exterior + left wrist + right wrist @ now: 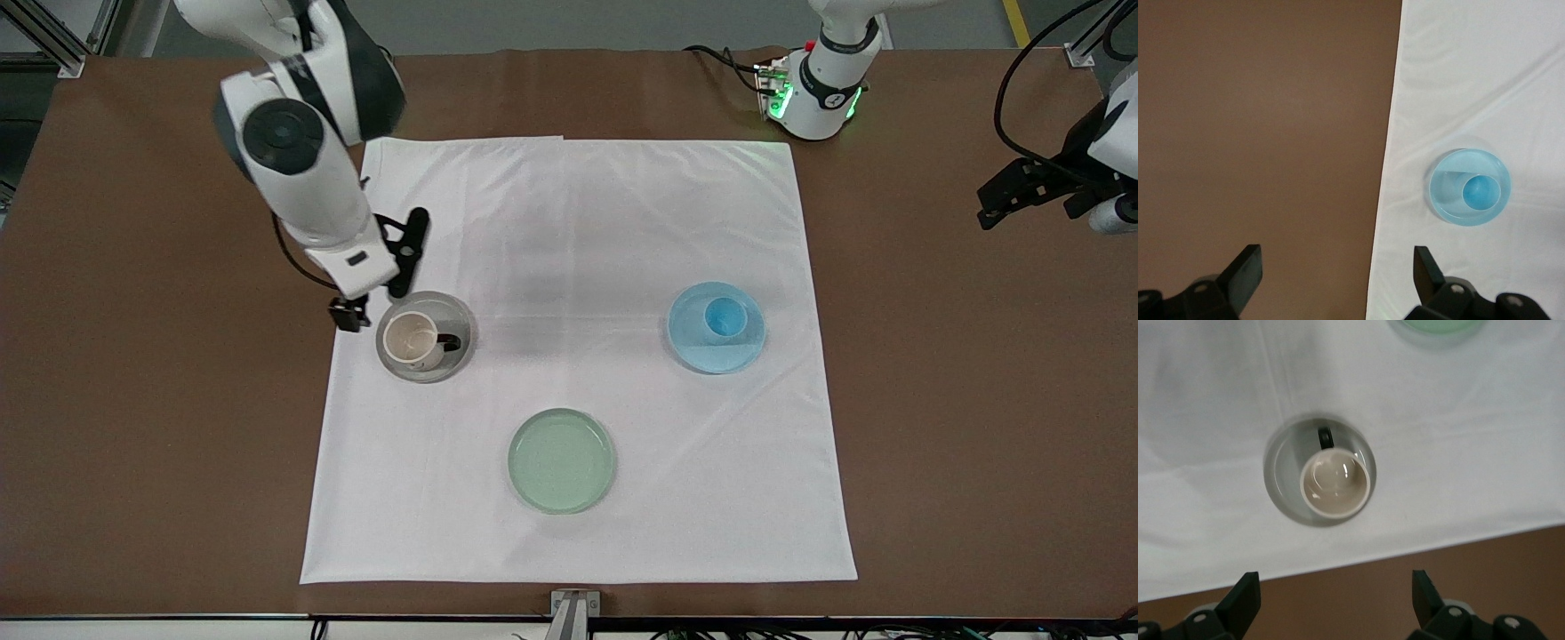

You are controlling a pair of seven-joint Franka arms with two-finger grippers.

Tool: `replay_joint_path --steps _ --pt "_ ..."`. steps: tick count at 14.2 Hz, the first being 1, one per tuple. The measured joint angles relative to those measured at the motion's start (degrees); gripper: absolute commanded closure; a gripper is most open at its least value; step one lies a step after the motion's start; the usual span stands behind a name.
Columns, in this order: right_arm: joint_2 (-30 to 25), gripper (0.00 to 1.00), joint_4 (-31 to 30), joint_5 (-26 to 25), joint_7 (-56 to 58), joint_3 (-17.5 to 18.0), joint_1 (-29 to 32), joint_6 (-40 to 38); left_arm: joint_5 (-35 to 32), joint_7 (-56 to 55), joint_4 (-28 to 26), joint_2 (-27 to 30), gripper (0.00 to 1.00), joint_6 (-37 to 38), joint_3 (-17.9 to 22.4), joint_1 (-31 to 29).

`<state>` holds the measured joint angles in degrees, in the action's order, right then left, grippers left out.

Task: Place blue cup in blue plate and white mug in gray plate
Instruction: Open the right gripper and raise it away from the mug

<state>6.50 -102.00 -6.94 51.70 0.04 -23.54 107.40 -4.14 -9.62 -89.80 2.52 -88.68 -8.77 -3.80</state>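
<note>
The white mug (413, 342) stands upright in the gray plate (450, 312), its black handle toward the left arm's end. In the right wrist view the mug (1335, 483) sits in that plate (1281, 480). My right gripper (380, 286) is open and empty, over the cloth's edge beside the gray plate. The blue cup (725, 317) stands in the blue plate (702, 356). In the left wrist view the cup (1481, 192) is in that plate (1471, 219). My left gripper (1013, 194) is open and empty, over the bare brown table at the left arm's end, and waits.
A pale green plate (562, 460) lies empty on the white cloth (578, 222), nearer to the front camera than the other two plates. Its edge shows in the right wrist view (1438, 327). The brown table (133, 400) surrounds the cloth.
</note>
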Motion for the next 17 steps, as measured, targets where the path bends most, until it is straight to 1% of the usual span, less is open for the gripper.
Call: replay_joint_path --steps 2,4,8,10,12,14,17 --pt "-2.28 0.0 0.44 0.09 0.06 -0.3 5.59 -0.92 0.0 0.0 -0.02 -1.23 0.0 -2.33 0.06 -0.01" --pt "-2.16 0.0 2.28 0.14 0.23 -0.49 10.84 -0.53 0.0 0.0 -0.01 -2.86 0.0 -4.78 0.18 -0.25" --pt "-1.47 0.0 6.3 0.55 -1.42 -0.49 16.47 -0.48 0.0 0.07 0.11 -3.95 0.0 -6.67 0.33 -1.57" --pt "-1.45 0.0 6.74 0.76 -8.43 -0.49 18.1 -0.87 0.0 0.08 0.17 -3.95 0.0 -6.67 0.31 -1.61" --pt "-1.39 0.0 7.08 1.42 -18.97 -0.48 19.38 -0.87 0.0 0.08 0.18 -3.95 0.0 -6.63 0.3 -1.62" --pt "-1.34 0.0 8.26 4.06 -29.32 -0.46 21.13 -0.77 0.0 0.08 0.2 -3.9 0.0 -6.55 0.31 -1.64" --pt "-1.35 0.0 9.58 5.69 -37.2 -0.5 23.36 -1.66 0.8 0.04 0.13 -3.4 0.0 -6.05 0.27 -1.62"
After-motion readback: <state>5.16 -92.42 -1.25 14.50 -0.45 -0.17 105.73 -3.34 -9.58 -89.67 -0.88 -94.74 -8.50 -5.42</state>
